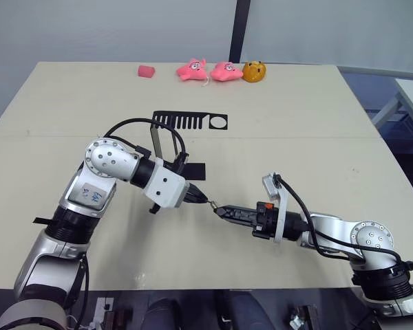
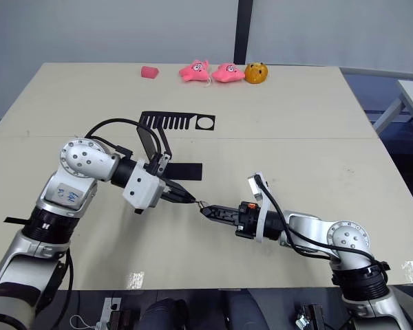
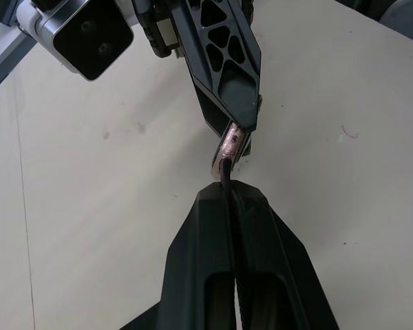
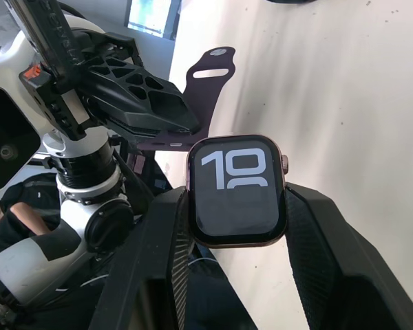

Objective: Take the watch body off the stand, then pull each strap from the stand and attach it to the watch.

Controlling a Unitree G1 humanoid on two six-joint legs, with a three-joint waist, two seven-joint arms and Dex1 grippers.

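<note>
The watch body (image 4: 237, 189) has a black screen with white digits and sits clamped between my right gripper's fingers (image 4: 323, 240). My right gripper (image 1: 219, 210) is low over the middle of the table. My left gripper (image 1: 204, 200) meets it tip to tip from the left and is shut on a thin dark purple strap (image 4: 210, 69). The strap's end (image 3: 227, 180) touches the watch body's edge (image 3: 231, 143). The black stand (image 1: 189, 122) is behind the left arm, which hides part of its upright and base (image 1: 195, 170).
Along the table's far edge lie a small pink block (image 1: 146, 71), two pink plush toys (image 1: 193, 70) (image 1: 226, 71) and an orange ball-like toy (image 1: 254, 71). The beige table (image 1: 316, 137) has a seam running across its middle.
</note>
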